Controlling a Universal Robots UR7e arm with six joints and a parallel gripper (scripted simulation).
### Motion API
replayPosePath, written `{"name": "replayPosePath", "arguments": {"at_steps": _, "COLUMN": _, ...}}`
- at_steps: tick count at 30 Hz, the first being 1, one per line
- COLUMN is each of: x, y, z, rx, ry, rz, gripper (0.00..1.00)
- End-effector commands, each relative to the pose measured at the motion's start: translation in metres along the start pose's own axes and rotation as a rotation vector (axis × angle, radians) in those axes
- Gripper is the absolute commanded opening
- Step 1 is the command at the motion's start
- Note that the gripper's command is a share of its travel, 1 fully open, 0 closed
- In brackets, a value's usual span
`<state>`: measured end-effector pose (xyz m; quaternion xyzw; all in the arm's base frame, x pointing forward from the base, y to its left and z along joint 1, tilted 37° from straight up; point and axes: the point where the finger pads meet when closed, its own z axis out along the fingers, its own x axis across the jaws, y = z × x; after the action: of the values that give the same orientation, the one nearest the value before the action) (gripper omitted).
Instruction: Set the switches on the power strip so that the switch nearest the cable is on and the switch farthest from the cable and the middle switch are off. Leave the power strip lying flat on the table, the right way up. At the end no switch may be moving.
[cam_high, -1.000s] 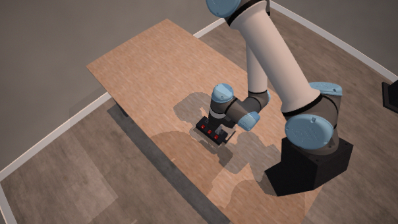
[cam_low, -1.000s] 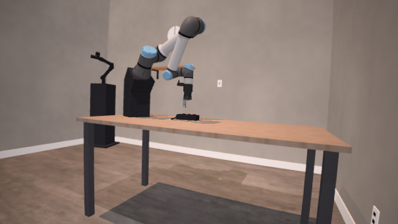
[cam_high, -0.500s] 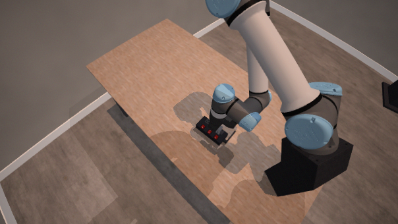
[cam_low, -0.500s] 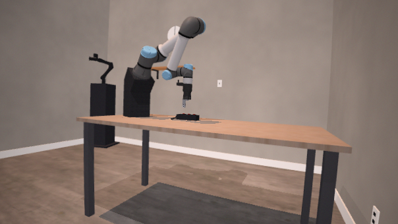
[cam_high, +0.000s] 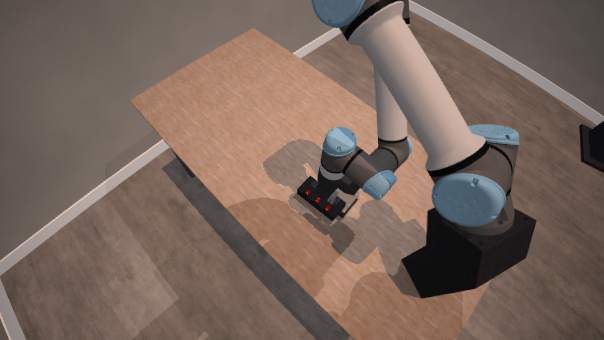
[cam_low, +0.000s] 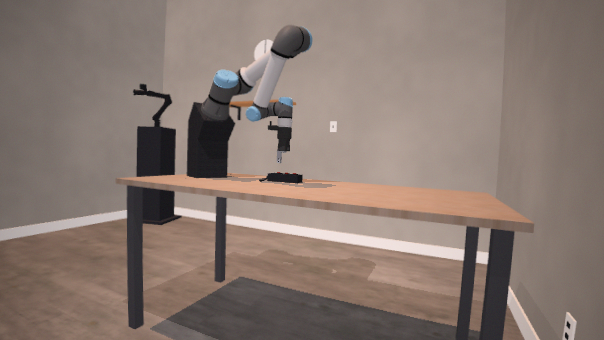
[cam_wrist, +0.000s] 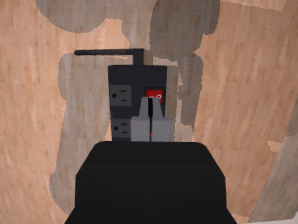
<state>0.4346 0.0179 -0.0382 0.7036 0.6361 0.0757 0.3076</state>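
The black power strip (cam_high: 324, 200) lies flat on the wooden table, right way up, and also shows in the exterior view (cam_low: 285, 177). Three red switches (cam_high: 318, 200) run along its top; I cannot tell how each one is set. In the wrist view the strip (cam_wrist: 136, 103) has its cable (cam_wrist: 107, 51) at the far end. The red switch nearest the cable (cam_wrist: 154, 95) sits just beyond my fingertips. My gripper (cam_wrist: 150, 107) (cam_low: 279, 159) is shut and empty. It hangs a little above the strip's cable end. The gripper body hides the other two switches in the wrist view.
The arm's black base (cam_high: 470, 250) stands on the table near the strip. A black pedestal with a camera arm (cam_low: 156, 170) stands behind the table. The table's front edge (cam_high: 240, 235) lies a short way from the strip.
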Motion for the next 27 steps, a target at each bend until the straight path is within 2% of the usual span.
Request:
{"name": "replayPosePath", "arguments": {"at_steps": 1, "x": 0.0, "y": 0.0, "z": 0.0, "rx": -0.001, "ry": 0.0, "rz": 0.0, "gripper": 0.0}}
{"name": "replayPosePath", "arguments": {"at_steps": 15, "x": 0.0, "y": 0.0, "z": 0.003, "rx": -0.001, "ry": 0.0, "rz": 0.0, "gripper": 0.0}}
{"name": "replayPosePath", "arguments": {"at_steps": 27, "x": 0.0, "y": 0.0, "z": 0.014, "rx": -0.001, "ry": 0.0, "rz": 0.0, "gripper": 0.0}}
